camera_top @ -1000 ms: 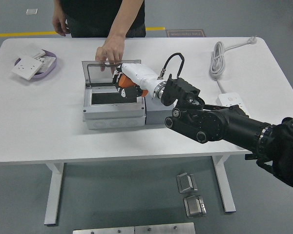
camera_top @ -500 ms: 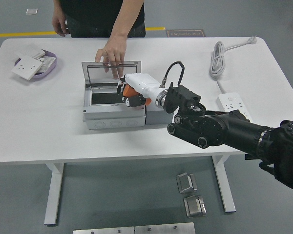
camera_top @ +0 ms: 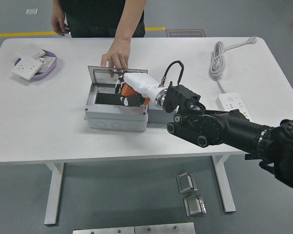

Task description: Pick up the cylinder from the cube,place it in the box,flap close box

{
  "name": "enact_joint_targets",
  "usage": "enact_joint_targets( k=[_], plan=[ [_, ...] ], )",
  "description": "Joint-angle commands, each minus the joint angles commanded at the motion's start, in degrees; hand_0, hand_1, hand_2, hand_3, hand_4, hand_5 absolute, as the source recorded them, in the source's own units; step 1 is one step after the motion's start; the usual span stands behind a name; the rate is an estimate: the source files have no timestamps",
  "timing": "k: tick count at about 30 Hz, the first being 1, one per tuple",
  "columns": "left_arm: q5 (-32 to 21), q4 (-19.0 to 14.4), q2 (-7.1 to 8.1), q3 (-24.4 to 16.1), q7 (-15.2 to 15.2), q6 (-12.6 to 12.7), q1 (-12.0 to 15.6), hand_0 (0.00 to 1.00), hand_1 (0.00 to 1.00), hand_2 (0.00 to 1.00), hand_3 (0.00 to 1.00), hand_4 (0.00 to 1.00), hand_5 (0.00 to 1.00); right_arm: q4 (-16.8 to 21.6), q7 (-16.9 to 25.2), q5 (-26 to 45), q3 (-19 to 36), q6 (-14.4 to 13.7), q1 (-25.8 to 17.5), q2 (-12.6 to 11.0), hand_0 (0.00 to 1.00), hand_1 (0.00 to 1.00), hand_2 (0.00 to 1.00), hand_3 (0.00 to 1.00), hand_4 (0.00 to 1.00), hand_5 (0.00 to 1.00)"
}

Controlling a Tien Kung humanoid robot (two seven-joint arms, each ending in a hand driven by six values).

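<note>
A grey box (camera_top: 116, 119) stands mid-table with its clear lid (camera_top: 103, 74) raised at the back. A person's hand (camera_top: 117, 54) rests on the lid's top edge. My right hand (camera_top: 130, 96), white and black, reaches in from the right and sits low in the box's opening. Its fingers are curled on an orange cylinder (camera_top: 132, 102) that is only partly visible. The grey cube (camera_top: 157, 116) stands just right of the box, mostly hidden by my forearm. My left arm is out of view.
A purple dish (camera_top: 45, 70) with white socket plates sits at the far left. A white power strip (camera_top: 232, 101) and coiled cable (camera_top: 218, 58) lie on the right. The person's other hand (camera_top: 58, 22) hangs behind the far edge.
My right hand has come forward and down into the box opening with the cylinder. The person's hand has shifted right along the lid, which leans forward a little; the box has turned slightly.
</note>
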Motion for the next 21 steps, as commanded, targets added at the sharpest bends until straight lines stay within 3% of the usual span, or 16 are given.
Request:
enact_joint_targets(
  k=[3,4,9,10,15,16,21],
  plan=[
    [0.06,0.0,-0.02,-0.03,0.02,-0.01,-0.02,0.587,0.602,0.529,0.562,0.47,0.069,0.13,0.13,0.25,-0.01,0.2,0.08,0.0,0.393,0.534,0.531,0.556,0.127,0.002],
    [0.09,0.0,-0.03,-0.05,0.02,-0.02,-0.03,0.586,0.602,0.529,0.562,0.47,0.07,0.17,0.19,0.32,0.02,0.27,0.08,0.0,0.672,0.629,0.595,0.617,0.125,0.002],
    [0.08,0.0,-0.11,-0.02,0.01,-0.06,-0.09,0.586,0.602,0.529,0.562,0.47,0.07,0.19,0.63,0.26,0.7,0.88,0.04,0.0,0.672,0.629,0.595,0.617,0.125,0.002],
    [0.09,0.0,-0.11,-0.03,0.02,-0.06,-0.09,0.587,0.602,0.529,0.562,0.472,0.072,0.17,0.72,0.18,0.89,0.99,0.02,0.0,0.739,0.653,0.616,0.632,0.218,0.066],
    [0.19,0.0,-0.11,-0.08,0.08,-0.07,-0.08,0.587,0.602,0.529,0.562,0.472,0.072,0.03,1.0,-0.36,1.87,1.44,-0.08,0.0,0.739,0.653,0.616,0.632,0.218,0.066],
    [0.17,0.0,-0.11,-0.06,0.08,-0.07,-0.08,0.587,0.602,0.529,0.562,0.472,0.073,0.0,1.05,-0.4,2.0,1.49,-0.11,0.0,0.736,0.69,0.653,0.687,0.381,0.115],
    [0.18,0.0,-0.13,-0.01,0.08,-0.1,-0.16,0.587,0.602,0.529,0.562,0.472,0.073,-0.14,1.22,-0.53,2.34,1.61,-0.24,0.0,0.736,0.69,0.653,0.687,0.381,0.115]
  ],
)
